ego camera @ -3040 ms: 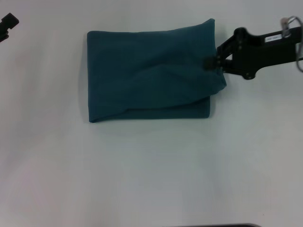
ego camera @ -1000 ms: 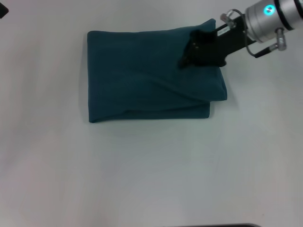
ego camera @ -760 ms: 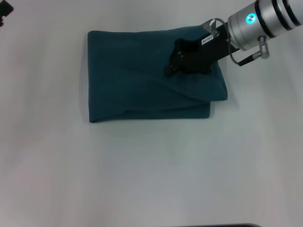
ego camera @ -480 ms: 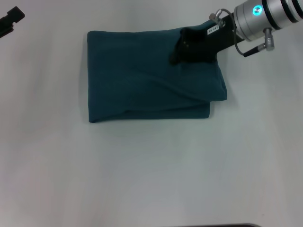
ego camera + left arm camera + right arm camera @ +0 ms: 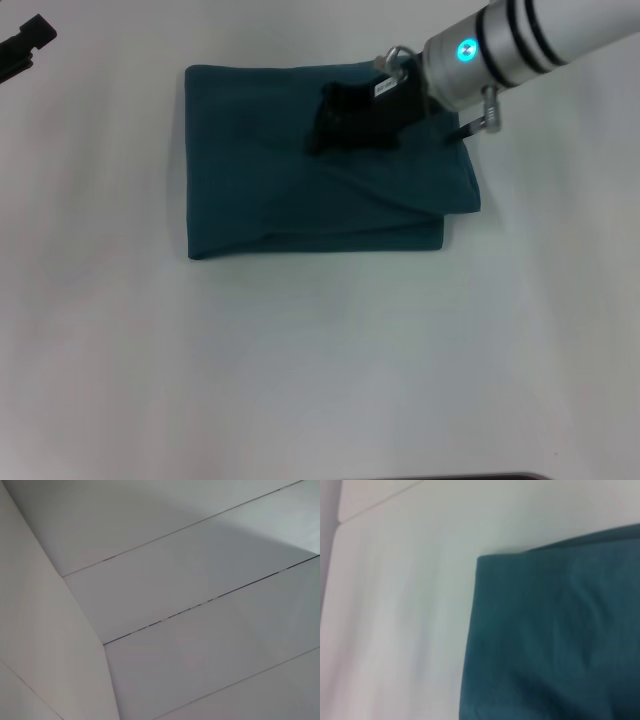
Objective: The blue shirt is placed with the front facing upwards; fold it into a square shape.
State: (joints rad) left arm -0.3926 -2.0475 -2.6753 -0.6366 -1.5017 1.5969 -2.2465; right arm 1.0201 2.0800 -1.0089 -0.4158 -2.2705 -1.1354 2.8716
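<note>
Shirt (image 5: 290, 190) lies folded into a soft, matte teal rectangle on the white table (image 5: 320, 360), one flap overlapping unevenly at its right edge. My right gripper (image 5: 335, 118) hovers over its far half, likely to smooth it; whether the fingers are parted, I cannot tell. My left gripper (image 5: 25, 45) waits far left of the shirt.

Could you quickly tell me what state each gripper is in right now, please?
Left gripper: parked at the table's far left edge; whether open or closed cannot be told.
Right gripper: over the folded blue shirt; whether open or closed cannot be told.
</note>
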